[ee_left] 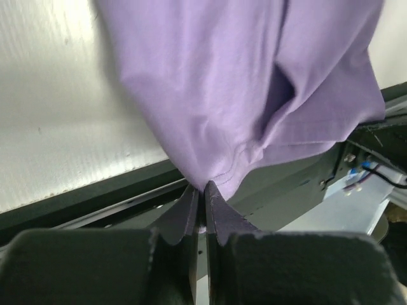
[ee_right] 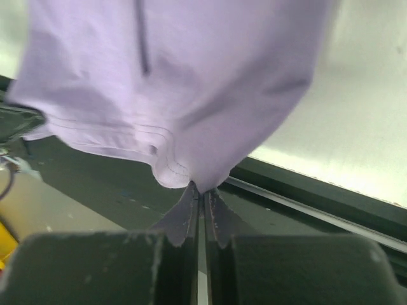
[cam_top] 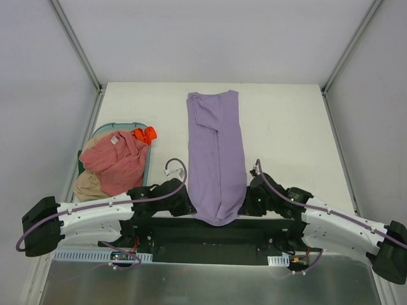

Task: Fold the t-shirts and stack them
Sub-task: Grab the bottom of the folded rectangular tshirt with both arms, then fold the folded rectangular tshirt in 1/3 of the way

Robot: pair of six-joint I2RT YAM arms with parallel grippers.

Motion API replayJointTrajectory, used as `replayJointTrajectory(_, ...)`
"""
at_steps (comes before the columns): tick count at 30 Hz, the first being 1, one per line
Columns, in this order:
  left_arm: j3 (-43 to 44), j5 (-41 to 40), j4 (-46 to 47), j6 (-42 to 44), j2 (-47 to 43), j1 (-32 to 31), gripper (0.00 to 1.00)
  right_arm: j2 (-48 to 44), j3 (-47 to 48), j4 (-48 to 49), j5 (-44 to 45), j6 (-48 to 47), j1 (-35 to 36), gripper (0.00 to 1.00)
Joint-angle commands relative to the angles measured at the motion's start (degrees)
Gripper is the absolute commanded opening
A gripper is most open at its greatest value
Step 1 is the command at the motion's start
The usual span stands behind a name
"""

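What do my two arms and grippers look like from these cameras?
The left arm and right arm have white link shells with black joints and black bases. A thin purple cable runs along each, looping near the wrist. The left gripper and right gripper are matte black, with flat fingers tapering to thin tips.

A white table (cam_top: 286, 127) is seen from above — it is closed in by pale grey walls (cam_top: 210, 38) on three sides. Two thin metal bars (cam_top: 76, 44) are set slanting at the far corners. A shiny metal sheet (cam_top: 210, 286) is laid along the near edge — soft light is thrown back from it.
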Motion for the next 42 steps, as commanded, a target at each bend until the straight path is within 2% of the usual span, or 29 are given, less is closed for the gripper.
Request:
replayJointTrajectory(1,4.22,-5.14,-0.84,2.50,-2.08,1.75,0.00,1.59,9.02,-0.75,3.68,-5.13,-0.06,0.00)
replayJointTrajectory(6,7.65,-2.50,-1.10,7.77,-2.09,10.80,0.00,7.74,17.37,-2.07,9.12,-10.84,-1.47,0.00)
replayJointTrajectory(12,14.15,-2.76,-1.01,15.33,1.60,15.38,0.00,14.25,25.73,-1.29,13.52,-16.55,-5.68,0.00)
replayJointTrajectory(27,27.60,1.01,2.41,23.07,17.51,28.47,0.00,26.90,35.05,8.56,5.79,-26.14,-19.04,0.01)
replayJointTrajectory(35,34.45,7.78,4.61,25.97,27.43,34.36,0.00,36.57,41.55,10.49,4.65,-29.39,-23.88,0.00)
replayJointTrajectory(38,37.53,10.85,5.05,27.20,31.74,36.21,0.00,40.00,43.57,11.73,0.88,-29.57,-25.55,0.00)
replayJointTrajectory(42,41.49,13.84,5.05,28.26,37.28,38.23,0.00,43.87,46.39,12.52,-0.01,-30.36,-26.96,0.00)
